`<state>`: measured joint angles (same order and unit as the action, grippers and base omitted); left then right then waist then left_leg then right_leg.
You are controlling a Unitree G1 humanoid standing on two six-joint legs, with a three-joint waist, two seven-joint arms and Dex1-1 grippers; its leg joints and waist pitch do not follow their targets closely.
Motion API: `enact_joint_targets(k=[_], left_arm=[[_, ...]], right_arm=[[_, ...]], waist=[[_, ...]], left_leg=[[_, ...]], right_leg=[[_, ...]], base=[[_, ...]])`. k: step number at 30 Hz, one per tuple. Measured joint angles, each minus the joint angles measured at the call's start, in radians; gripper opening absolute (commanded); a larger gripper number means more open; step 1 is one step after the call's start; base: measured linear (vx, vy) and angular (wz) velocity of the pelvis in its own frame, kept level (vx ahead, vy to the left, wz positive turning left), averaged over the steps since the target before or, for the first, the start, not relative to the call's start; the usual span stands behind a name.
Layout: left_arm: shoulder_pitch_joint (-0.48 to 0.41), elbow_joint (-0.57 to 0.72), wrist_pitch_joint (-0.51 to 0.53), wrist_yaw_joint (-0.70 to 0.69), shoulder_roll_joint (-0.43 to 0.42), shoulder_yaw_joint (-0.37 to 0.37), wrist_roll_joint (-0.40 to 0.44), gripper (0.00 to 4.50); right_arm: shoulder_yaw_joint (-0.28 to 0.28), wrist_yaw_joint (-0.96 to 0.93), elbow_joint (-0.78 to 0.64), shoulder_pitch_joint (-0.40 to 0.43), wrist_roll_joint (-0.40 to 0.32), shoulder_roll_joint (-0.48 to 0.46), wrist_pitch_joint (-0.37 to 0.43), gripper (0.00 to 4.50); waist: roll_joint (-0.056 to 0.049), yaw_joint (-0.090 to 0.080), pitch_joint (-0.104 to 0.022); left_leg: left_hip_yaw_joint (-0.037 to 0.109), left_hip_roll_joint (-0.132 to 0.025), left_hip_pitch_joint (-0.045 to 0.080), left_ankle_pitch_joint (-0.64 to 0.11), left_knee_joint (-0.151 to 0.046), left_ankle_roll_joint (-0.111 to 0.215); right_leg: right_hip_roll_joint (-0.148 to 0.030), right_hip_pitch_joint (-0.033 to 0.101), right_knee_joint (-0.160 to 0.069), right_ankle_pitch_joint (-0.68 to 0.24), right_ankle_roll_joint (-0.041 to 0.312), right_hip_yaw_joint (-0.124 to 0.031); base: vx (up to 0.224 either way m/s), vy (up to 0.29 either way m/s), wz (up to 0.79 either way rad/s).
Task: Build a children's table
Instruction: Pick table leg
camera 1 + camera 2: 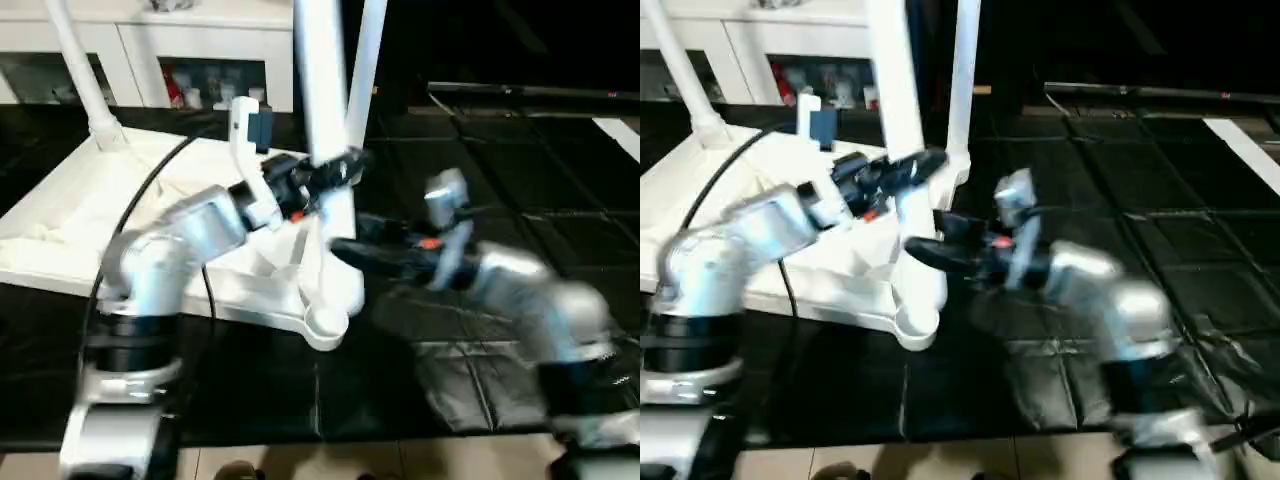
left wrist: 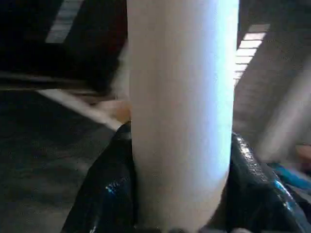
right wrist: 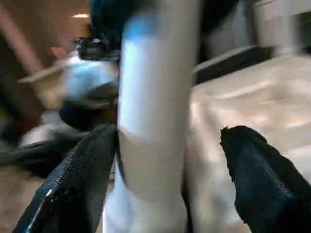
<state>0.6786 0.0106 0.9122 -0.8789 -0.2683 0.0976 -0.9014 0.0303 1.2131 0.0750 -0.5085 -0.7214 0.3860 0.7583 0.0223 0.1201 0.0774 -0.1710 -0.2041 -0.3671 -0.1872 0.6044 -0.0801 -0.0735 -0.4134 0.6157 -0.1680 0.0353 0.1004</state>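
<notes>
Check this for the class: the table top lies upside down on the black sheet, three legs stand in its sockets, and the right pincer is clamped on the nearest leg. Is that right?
Two details are wrong: the left pincer is clamped on the nearest leg, as the left wrist view shows. The right pincer stands open around it, one finger clear. The table top is as stated, but only two legs stand in sockets.

White table top [image 1: 60,235] and legs [image 1: 320,90], black pincer fingers [image 3: 73,189], black sheet [image 1: 500,250] with fold creases.

Near leg [image 1: 322,80] cut off by the upper frame edge above the left gripper [image 1: 335,172]; cabinet [image 1: 200,60] contents blurred, unidentifiable.
</notes>
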Motion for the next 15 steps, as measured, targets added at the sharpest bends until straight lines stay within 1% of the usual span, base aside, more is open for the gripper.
enact_joint_targets(k=[2, 4, 6, 7, 10, 11, 12, 14, 15], left_arm=[[0.003, 0.003, 0.025, -0.063, -0.001, -0.006, -0.031, 1.9], [0.019, 0.003, 0.045, -0.126, 0.002, -0.035, -0.051, 1.9], [0.041, 0.003, 0.047, -0.164, 0.005, -0.057, -0.065, 1.9], [0.048, 0.005, 0.047, -0.182, 0.006, -0.066, -0.07, 1.9], [0.049, 0.003, 0.047, -0.211, 0.008, -0.082, -0.075, 1.9], [0.049, 0.003, 0.046, -0.216, 0.009, -0.087, -0.075, 1.9], [0.049, 0.002, 0.046, -0.223, 0.012, -0.092, -0.075, 1.9], [0.049, 0.0, 0.046, -0.231, 0.014, -0.098, -0.075, 1.9], [0.05, -0.005, 0.046, -0.234, 0.014, -0.098, -0.075, 1.9]], right_arm=[[0.018, 0.064, 0.003, -0.007, -0.026, 0.012, 0.025, 3.62], [0.051, 0.138, 0.007, -0.019, -0.051, 0.031, 0.065, 3.62], [0.077, 0.179, 0.007, -0.029, -0.07, 0.031, 0.094, 3.33], [0.089, 0.195, 0.007, -0.032, -0.074, 0.03, 0.107, 3.33], [0.099, 0.231, 0.007, -0.032, -0.094, 0.03, 0.131, 3.13], [0.1, 0.237, 0.007, -0.032, -0.098, 0.03, 0.136, 3.13], [0.102, 0.245, 0.007, -0.032, -0.102, 0.03, 0.14, 2.96], [0.114, 0.263, 0.007, -0.032, -0.108, 0.03, 0.151, 2.82], [0.117, 0.268, 0.007, -0.032, -0.109, 0.03, 0.154, 2.66]], waist=[[0.0, 0.004, 0.0], [0.0, 0.009, 0.0], [0.0, 0.015, 0.0], [-0.001, 0.018, -0.001], [-0.001, 0.025, -0.001], [0.0, 0.026, -0.001], [0.0, 0.026, -0.001], [0.0, 0.027, -0.001], [0.0, 0.028, -0.001]], left_leg=[[0.0, 0.0, 0.0, 0.0, 0.001, 0.0], [0.0, 0.0, 0.001, 0.0, 0.002, 0.0], [0.0, -0.001, 0.0, 0.0, 0.002, 0.0], [0.0, -0.001, 0.0, 0.0, 0.002, 0.0], [0.0, -0.001, 0.0, 0.0, 0.002, 0.0], [0.0, -0.001, 0.001, 0.0, 0.003, 0.0], [0.0, -0.001, 0.0, 0.0, 0.003, 0.0], [0.0, -0.001, 0.0, 0.0, 0.003, 0.0], [0.0, -0.001, 0.0, 0.0, 0.004, 0.0]], right_leg=[[0.0, 0.001, 0.0, 0.0, 0.0, 0.0], [0.0, 0.001, 0.001, 0.001, 0.001, 0.0], [0.0, 0.001, 0.001, 0.001, 0.001, 0.0], [0.0, 0.002, 0.002, 0.001, 0.001, 0.0], [0.0, 0.004, 0.001, 0.0, 0.0, 0.0], [0.0, 0.005, 0.001, 0.0, 0.0, 0.0], [0.0, 0.005, 0.001, 0.0, -0.001, 0.0], [0.0, 0.005, 0.001, -0.001, -0.003, 0.0], [0.0, 0.005, 0.001, -0.001, -0.004, 0.0]], base=[[0.0, 0.0, 0.0], [0.0, 0.0, 0.0], [0.0, 0.0, 0.0], [0.0, 0.0, 0.0], [0.0, 0.0, 0.0], [0.0, 0.0, 0.0], [0.0, 0.0, 0.0], [0.0, 0.0, 0.0], [0.0, 0.0, 0.0]])
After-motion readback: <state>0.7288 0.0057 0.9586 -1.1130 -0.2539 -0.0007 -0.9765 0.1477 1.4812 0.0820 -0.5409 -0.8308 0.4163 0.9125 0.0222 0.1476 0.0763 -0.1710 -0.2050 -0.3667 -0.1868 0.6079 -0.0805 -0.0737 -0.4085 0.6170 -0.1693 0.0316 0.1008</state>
